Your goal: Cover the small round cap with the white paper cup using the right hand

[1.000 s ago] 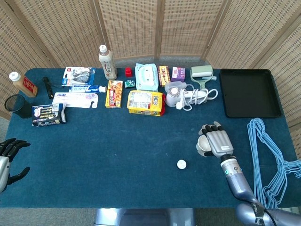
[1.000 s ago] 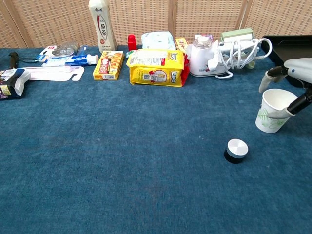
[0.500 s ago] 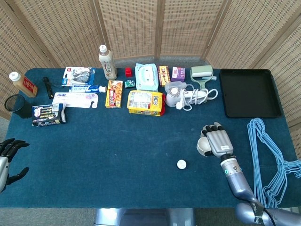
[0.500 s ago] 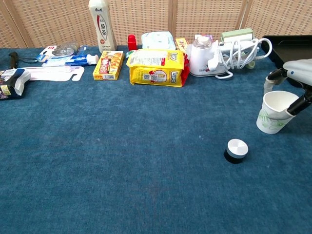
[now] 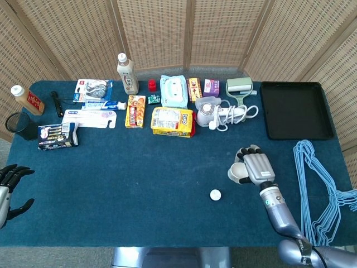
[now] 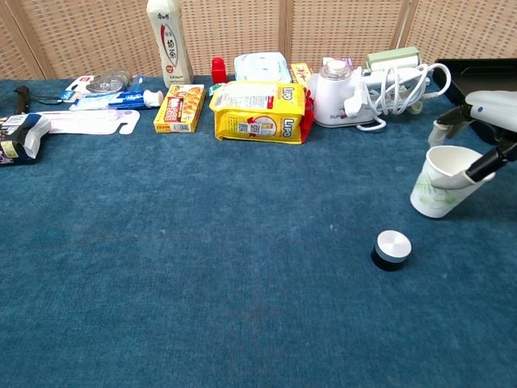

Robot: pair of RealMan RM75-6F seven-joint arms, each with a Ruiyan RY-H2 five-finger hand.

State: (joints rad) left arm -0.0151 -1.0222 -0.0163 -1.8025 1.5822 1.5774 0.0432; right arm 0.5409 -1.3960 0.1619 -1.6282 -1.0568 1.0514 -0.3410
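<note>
right hand (image 5: 255,167) has its fingers (image 6: 485,166) grasping the tilted white paper cup (image 6: 439,183) near the small round cap (image 6: 391,248), left hand (image 5: 8,187) fingers open and empty

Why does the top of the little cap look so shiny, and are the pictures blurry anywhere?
Chest view: the cap has a pale top that catches the soft room light; everything is sharp, and the right hand holding the cup is cut off at the edge. Head view: even light, faint shadows, and the cap is just a small white dot.
</note>
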